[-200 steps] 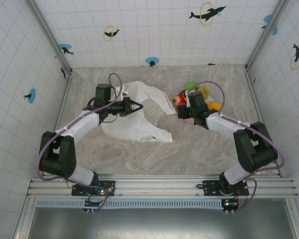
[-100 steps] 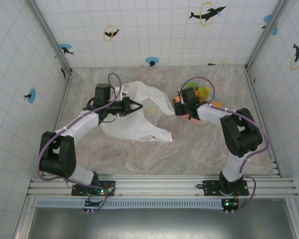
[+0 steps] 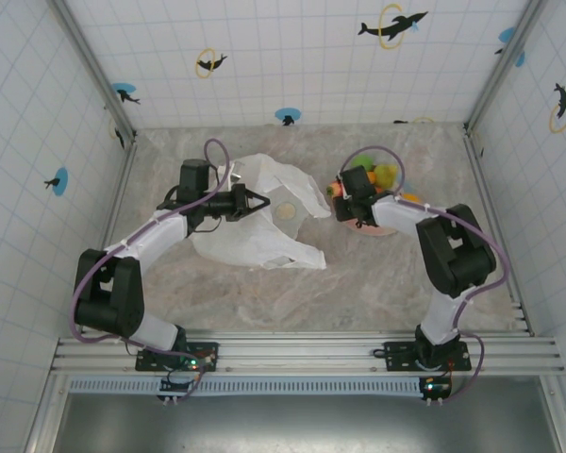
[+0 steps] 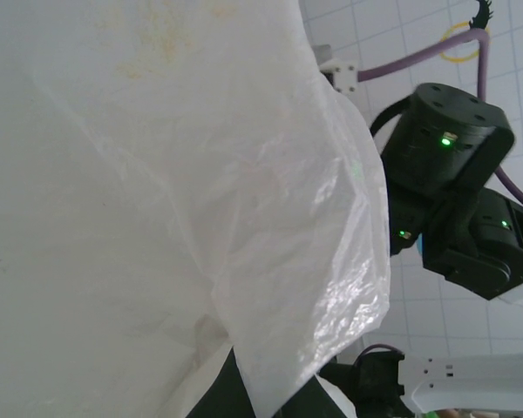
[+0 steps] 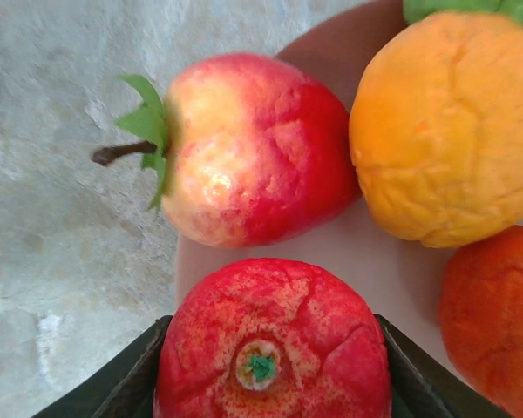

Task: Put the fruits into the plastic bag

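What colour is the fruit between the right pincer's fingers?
Red fruit with a green stem-end spot; right wrist view.

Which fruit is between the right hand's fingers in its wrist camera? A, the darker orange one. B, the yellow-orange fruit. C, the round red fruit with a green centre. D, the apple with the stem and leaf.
C: in the right wrist view the round red fruit with the green centre lies between the right hand and its dark fingers, while the apple lies beyond them on the plate.
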